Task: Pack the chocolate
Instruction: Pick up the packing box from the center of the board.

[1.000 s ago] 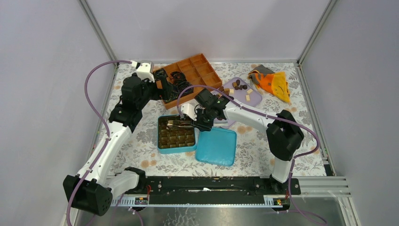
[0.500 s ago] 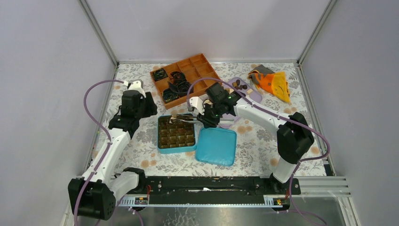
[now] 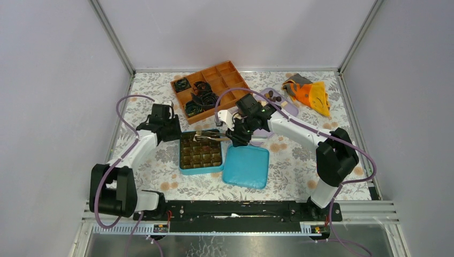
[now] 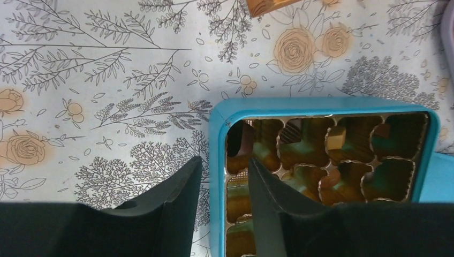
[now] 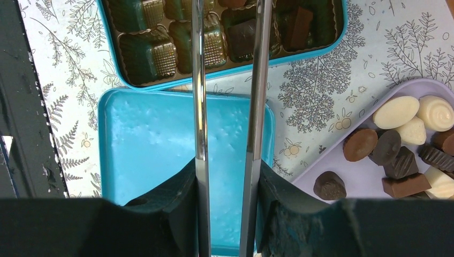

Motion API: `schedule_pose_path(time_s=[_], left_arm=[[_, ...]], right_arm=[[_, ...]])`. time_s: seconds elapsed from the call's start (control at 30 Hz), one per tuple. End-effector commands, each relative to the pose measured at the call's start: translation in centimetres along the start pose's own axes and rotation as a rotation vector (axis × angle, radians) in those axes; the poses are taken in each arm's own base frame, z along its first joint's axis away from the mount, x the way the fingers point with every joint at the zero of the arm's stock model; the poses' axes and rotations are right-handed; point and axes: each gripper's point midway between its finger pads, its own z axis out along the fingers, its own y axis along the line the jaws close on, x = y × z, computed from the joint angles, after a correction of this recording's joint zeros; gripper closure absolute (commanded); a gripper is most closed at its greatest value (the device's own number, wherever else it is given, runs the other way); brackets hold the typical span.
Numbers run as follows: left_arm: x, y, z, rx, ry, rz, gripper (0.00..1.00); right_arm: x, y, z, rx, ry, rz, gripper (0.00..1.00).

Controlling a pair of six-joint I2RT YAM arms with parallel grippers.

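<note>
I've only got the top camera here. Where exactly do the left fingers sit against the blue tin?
Observer: The left fingers straddle the tin's side wall, one outside and one inside, with a gap showing on each side.
Operator: Do the tweezers hold a piece?
Observer: Unclear, as the wrist view cuts off their tips. The right fingers grip them by both arms.
Operator: Anything packed already?
Observer: Yes, a dark piece lies in a pocket by the tin's corner.
</note>
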Motion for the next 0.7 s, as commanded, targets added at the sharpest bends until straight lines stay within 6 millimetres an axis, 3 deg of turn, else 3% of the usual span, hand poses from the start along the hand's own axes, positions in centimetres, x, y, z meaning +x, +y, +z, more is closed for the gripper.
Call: schedule_pose_path(time_s=[0.0, 0.2, 0.37, 0.5, 0.67], left_arm=[[-0.6, -0.4, 0.1, 0.010, 0.014, 0.007, 0.59], [0.6, -0.5, 1.4, 0.004, 0.086, 0.020, 0.68], [1.2, -0.8, 2.0, 0.008, 0.120, 0.023, 0.84], [0.7, -1.0, 1.6, -0.003, 0.091, 0.033, 1.00], [-1.6, -1.4, -0.1, -0.010, -0.044, 0.049, 1.00]], right_arm=[[-2.6, 0.6, -2.1, 0.006, -0.093, -0.035, 0.94], [-2.9, 0.8, -2.3, -0.003, -0.104, -0.036, 0.93], [-3.0, 1.0, -2.5, -0.009, -0.110, -0.038, 0.94], [-3.1, 1.2, -2.5, -0.020, -0.113, -0.041, 0.94], [-3.2, 1.7, -2.7, -0.041, -0.122, -0.047, 0.93]])
